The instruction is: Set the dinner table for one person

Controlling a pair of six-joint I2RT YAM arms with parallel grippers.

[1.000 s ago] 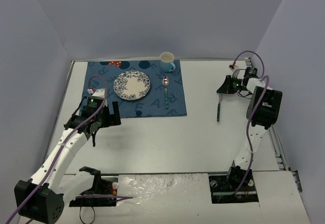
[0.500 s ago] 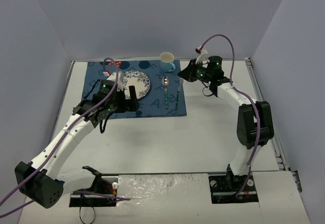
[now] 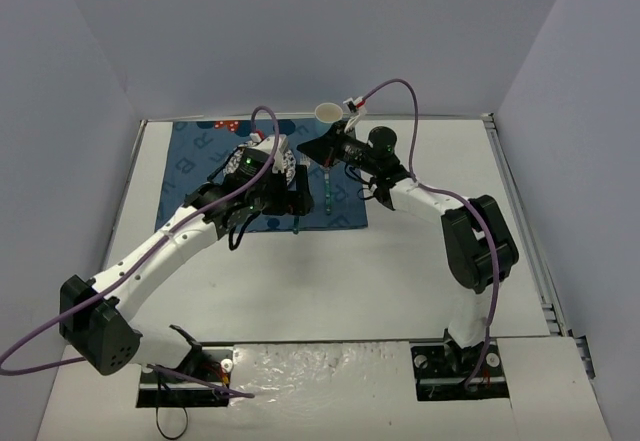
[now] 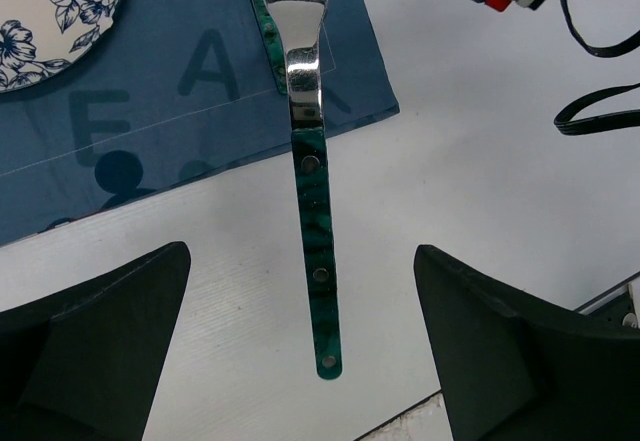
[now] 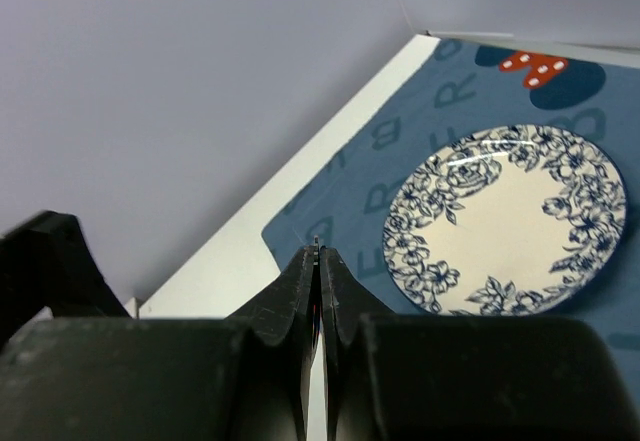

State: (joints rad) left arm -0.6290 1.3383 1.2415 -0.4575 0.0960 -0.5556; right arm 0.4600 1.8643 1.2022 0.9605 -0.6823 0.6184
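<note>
- White and flat, the dinner table (image 3: 420, 261) spans the floor of a booth with pale grey-blue walls. Both arms are bolted at its near edge, and all the tableware is gathered on or above its far left part.
- 1 dark blue lettered mat (image 3: 195, 161) lies on that part of the surface. It carries 1 white plate (image 5: 520, 231) with a blue floral rim, and 1 cup (image 3: 327, 112) stands at the mat's far right corner.
- 2 green-handled pieces of cutlery show in the left wrist view.
  - 1 utensil (image 4: 312, 211) has its steel head in the right end effector's grip, and its riveted handle hangs in the air over the mat's edge.
  - A second green handle (image 4: 262, 21) lies on the mat just behind that head, mostly cut off by the top of the frame.
- The left end effector (image 4: 303, 261) has its 2 dark fingers spread wide, 1 on either side of the riveted handle. They touch neither side and grip nothing.
- The right end effector (image 5: 319, 256) is pinched fully closed with the utensil's steel head between its fingers. It points over the mat toward the plate.
- From above, the left arm's wrist hides most of the plate. The right arm reaches across the mat's right part and sits close in front of the cup.
- 2 purple cables (image 3: 420, 96) loop over the arms, 1 on each.
</note>
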